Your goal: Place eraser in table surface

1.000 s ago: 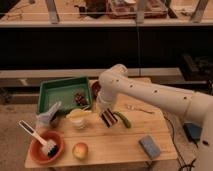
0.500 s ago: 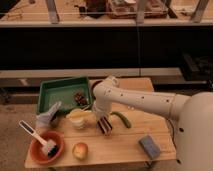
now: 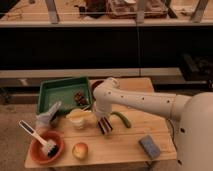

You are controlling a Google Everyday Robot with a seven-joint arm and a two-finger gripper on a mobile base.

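The claw, dark with a reddish stripe, points down near the middle of the desk, though whether its lower end truly touches the wood is hard to tell. The claw is opening, with the white arm sweeping in from the right edge and bending down over the centre of the desk.

Just to the right of the claw lies a small green vegetable, curved, close beside but apart from it. Just to the left sits a pale yellow cup. Behind those, toward the back left corner, is the green tray, with a small dark thing near its right end.

Along the left edge a grey, crumpled cloth rests by the tray's front. At the front left corner there's an orange bowl with a white brush lying in it, handle pointing up and left. An apple sits at the front edge, and a grey-blue pad lies flat near the front right corner.
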